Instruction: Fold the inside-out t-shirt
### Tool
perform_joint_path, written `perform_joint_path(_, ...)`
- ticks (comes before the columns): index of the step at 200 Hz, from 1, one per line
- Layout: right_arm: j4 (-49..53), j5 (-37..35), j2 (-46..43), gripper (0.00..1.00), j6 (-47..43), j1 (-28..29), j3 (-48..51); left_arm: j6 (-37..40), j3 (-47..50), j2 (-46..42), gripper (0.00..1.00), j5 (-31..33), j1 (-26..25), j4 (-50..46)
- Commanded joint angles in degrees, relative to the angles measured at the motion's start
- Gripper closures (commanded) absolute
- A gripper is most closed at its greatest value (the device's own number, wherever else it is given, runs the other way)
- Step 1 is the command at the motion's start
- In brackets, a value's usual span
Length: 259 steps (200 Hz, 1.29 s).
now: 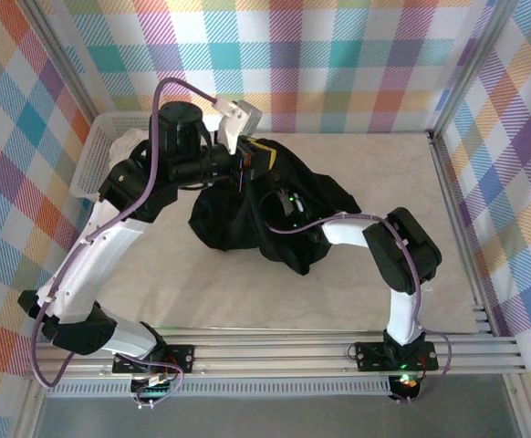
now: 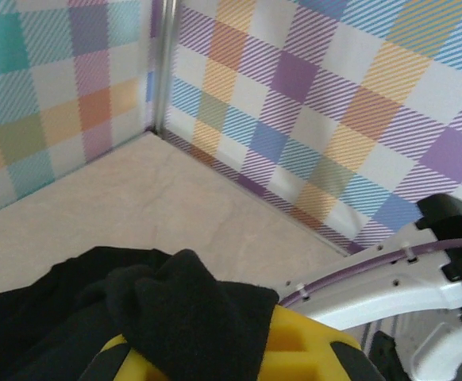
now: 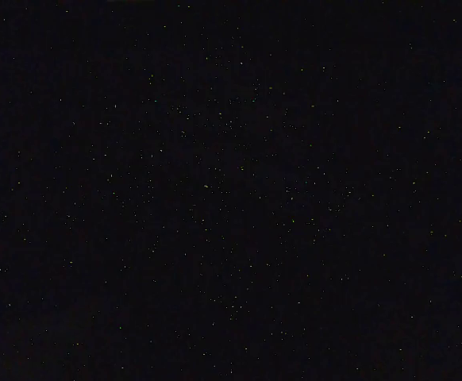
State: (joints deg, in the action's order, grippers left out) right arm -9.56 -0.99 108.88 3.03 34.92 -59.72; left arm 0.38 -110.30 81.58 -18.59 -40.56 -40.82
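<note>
Bunched black t-shirt (image 1: 224,224) sits on beige table (image 1: 202,292), plaid walls (image 1: 338,64) around.

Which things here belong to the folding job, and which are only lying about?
For the job:
black t-shirt, crumpled on the table
left claw, shut on its fabric

Lying about:
white basket at the table's far left corner

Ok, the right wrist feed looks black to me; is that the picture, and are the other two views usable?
Right wrist: near-black with faint speckled noise, nothing legible. Top external: evenly lit and sharp, though the black fabric t-shirt shows little fold detail. Left wrist: bright, checked wall crisp, the shirt near the lens soft.
</note>
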Motion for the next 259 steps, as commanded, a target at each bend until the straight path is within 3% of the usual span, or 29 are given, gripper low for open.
perform_joint_path(1,10.1,-0.6,-0.2,0.26,1.6,-0.4,-3.6,1.8,1.7,-2.7,1.0,0.8,0.5,3.0)
perform_joint_path(27,23.4,-5.0,6.7,0.2,4.6,-0.4,-11.4,0.9,1.2,-3.6,1.0,-1.4,0.5,5.1)
perform_joint_path(47,26.4,-2.2,10.6,0.23,6.1,-0.4,-13.2,0.3,2.0,-5.5,1.0,4.7,0.5,7.4)
perform_joint_path(51,26.2,-0.8,11.0,0.31,6.1,-0.4,-13.1,0.1,2.6,-6.0,1.0,6.5,0.6,7.9)
perform_joint_path(59,25.4,1.4,11.1,0.39,5.6,-0.4,-12.8,0.0,4.0,-7.0,1.0,10.7,0.6,9.0)
perform_joint_path(95,27.7,10.8,6.0,1.0,0.8,-1.3,-16.4,-3.6,12.7,-9.8,1.0,29.9,3.7,14.2)
perform_joint_path(112,25.4,17.7,-1.6,1.0,-0.5,-2.6,-14.7,-5.5,14.1,-8.4,1.0,35.9,8.0,13.9)
perform_joint_path(129,20.6,25.6,-8.0,1.0,-0.2,-3.0,-12.9,-6.7,14.6,-4.5,1.0,37.1,13.7,12.7)
perform_joint_path(155,7.4,40.5,-9.3,1.0,9.8,-3.0,-13.9,-7.2,15.1,7.1,1.0,36.7,18.8,14.2)
perform_joint_path(176,11.7,38.5,-13.7,1.0,5.0,-3.5,-13.2,-10.4,12.3,16.7,1.0,39.2,24.6,10.2)
perform_joint_path(198,10.2,37.4,-20.2,1.0,3.2,-6.3,-8.8,-14.0,17.3,16.0,1.0,35.7,30.5,12.2)
perform_joint_path(226,-0.4,43.6,-21.9,1.0,6.9,-7.8,-8.6,-18.3,26.8,13.1,1.0,24.9,30.2,16.3)
perform_joint_path(247,-1.4,49.6,-21.5,1.0,6.6,-8.5,-12.2,-20.6,34.0,14.1,1.0,21.1,28.6,18.4)
perform_joint_path(259,0.5,51.0,-23.3,1.0,4.5,-10.2,-12.9,-21.8,38.3,15.0,1.0,22.1,28.7,19.5)
